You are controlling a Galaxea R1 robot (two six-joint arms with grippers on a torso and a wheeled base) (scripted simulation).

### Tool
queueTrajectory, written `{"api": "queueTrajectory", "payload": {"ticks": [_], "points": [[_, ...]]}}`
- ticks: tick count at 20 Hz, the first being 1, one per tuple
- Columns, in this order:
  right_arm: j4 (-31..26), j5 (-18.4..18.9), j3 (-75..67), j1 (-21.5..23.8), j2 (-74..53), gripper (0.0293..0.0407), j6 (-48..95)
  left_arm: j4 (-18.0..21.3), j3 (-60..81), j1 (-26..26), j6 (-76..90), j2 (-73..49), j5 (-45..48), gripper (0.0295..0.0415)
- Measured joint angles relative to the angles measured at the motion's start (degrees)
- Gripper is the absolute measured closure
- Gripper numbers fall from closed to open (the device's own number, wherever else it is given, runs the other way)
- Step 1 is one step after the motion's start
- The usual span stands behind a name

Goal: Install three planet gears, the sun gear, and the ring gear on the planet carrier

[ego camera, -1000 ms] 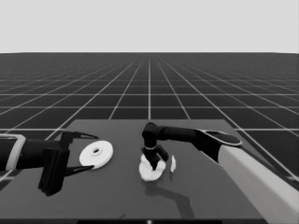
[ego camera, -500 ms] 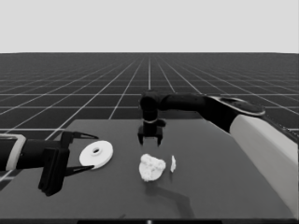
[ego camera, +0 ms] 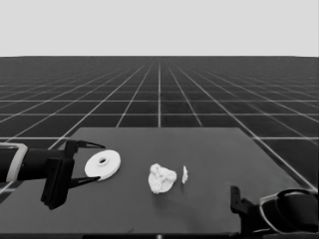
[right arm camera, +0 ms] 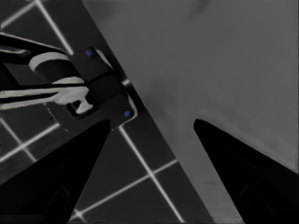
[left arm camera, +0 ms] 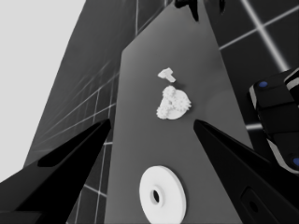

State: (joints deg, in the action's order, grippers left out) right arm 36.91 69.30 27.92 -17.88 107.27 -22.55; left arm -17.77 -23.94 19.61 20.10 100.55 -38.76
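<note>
Dark and flat, the table (ego camera: 209, 149) fills the lower half of the head view, its far edge just below mid-frame. At the left edge of that frame the left arm waits, its gripper (ego camera: 89, 163) over the table's left end, the two fingers spread wide with nothing between them that they grip. At the lower right corner the right gripper (ego camera: 239, 206) sits parked beside the table's near edge; its wrist view shows the two fingers set well apart over the table's corner and the floor grid, empty. The larger round part (ego camera: 102, 165), the ring gear, lies flat left of centre, just beside the left gripper's fingertips but not held. Near the middle of the frame lies the smaller round part (ego camera: 162, 178), the planet carrier, with small toothed gears (left arm camera: 175, 100) piled on it; their number cannot be told. A thin white piece (ego camera: 185, 174) stands just right of that cluster, apart from it.
</note>
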Motion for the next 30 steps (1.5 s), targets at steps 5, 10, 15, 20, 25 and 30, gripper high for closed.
{"api": "queueTrajectory", "payload": {"ticks": [5, 10, 15, 20, 25, 30], "points": [[2.8, -1.6, -5.4, -2.3, -6.1, 0.0315, 4.1, 0.0, 0.0, 0.0, 0.0, 0.0, 0.0, 0.0326], [3.1, -1.7, -5.7, -2.4, -6.5, 0.0315, 4.4, 17.6, -66.3, -3.3, -56.1, 34.5, -51.1, 0.0323], [3.1, -1.7, -5.8, -2.4, -6.5, 0.0315, 4.4, 20.8, -83.5, -4.2, -54.0, 41.7, -54.9, 0.0326], [3.1, -1.7, -5.8, -2.4, -6.5, 0.0315, 4.4, 10.9, -91.1, -23.3, -51.1, 45.3, -39.2, 0.0326], [3.1, -1.7, -5.8, -2.4, -6.5, 0.0315, 4.4, 10.6, -93.6, -24.4, -50.0, 46.5, -37.9, 0.0326], [3.1, -1.7, -5.8, -2.4, -6.5, 0.0315, 4.4, 10.5, -93.8, -24.4, -49.9, 46.6, -37.9, 0.0362]]}}
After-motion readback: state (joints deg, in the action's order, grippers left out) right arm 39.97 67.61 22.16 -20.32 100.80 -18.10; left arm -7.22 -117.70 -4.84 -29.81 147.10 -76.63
